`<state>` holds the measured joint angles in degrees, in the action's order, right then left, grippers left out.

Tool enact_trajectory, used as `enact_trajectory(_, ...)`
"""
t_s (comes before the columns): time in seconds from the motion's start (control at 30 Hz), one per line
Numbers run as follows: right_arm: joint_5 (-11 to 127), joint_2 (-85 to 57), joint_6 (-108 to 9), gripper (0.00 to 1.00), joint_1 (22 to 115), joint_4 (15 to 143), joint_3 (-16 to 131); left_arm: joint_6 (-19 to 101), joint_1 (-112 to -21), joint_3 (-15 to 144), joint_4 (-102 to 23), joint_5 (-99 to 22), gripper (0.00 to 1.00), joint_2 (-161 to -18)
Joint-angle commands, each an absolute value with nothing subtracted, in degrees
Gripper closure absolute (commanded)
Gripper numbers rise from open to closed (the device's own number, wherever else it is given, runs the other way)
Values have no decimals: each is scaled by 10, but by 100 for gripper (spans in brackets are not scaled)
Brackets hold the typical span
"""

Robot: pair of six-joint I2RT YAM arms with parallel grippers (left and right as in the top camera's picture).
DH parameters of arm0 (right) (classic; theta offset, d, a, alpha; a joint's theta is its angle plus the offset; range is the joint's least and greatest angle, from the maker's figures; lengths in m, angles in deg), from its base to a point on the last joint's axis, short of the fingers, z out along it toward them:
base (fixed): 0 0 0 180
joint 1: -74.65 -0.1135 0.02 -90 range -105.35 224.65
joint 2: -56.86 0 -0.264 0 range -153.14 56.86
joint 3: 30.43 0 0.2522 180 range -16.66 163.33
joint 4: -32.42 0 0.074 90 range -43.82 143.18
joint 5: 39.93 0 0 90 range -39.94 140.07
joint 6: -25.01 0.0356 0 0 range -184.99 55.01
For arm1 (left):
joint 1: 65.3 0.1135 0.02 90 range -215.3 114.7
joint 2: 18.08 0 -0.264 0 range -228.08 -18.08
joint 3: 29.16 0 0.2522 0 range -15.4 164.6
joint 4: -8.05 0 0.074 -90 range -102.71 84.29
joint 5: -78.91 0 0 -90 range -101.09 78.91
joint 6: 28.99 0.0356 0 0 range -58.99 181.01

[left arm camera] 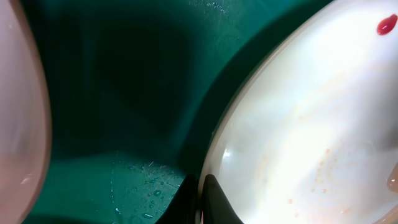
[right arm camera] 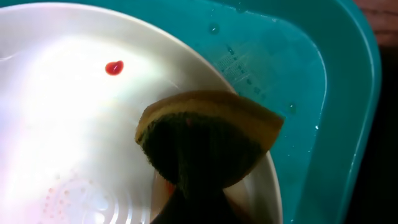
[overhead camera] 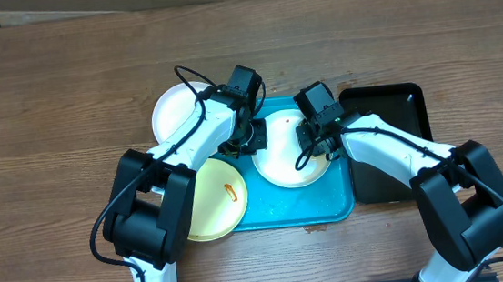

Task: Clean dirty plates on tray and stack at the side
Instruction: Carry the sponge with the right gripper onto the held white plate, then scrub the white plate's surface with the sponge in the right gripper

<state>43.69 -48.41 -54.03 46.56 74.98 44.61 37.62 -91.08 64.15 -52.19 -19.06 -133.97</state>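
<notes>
**A:** The right gripper is clamped on the sponge, which presses on the white plate at the tray's middle. The left gripper is clenched at that plate's rim. Whether it pinches the rim, I can't tell.

**B:** Risks?

**A:** Hard scrubbing could skid the plate into the tray's right wall, where room is tight. The tray's near edge has more bare floor.
</notes>
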Motion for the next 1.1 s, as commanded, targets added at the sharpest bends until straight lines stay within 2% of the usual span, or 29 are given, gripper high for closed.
enact_trajectory(0.0, 485, -499, -533, 96, 466, 765, 433, 377, -908, 652, -521, -186, 96, -1346)
enact_trajectory(0.6, 652, -499, -565, 96, 476, 810, 508, 377, -908, 652, -522, -186, 96, -1346)
enact_trajectory(0.87, 605, -499, -565, 96, 502, 922, 638, 377, -908, 652, -522, -186, 96, -1346)
enact_trajectory(1.07, 541, -500, -565, 96, 503, 926, 643, 377, -908, 652, -522, -186, 96, -1346)
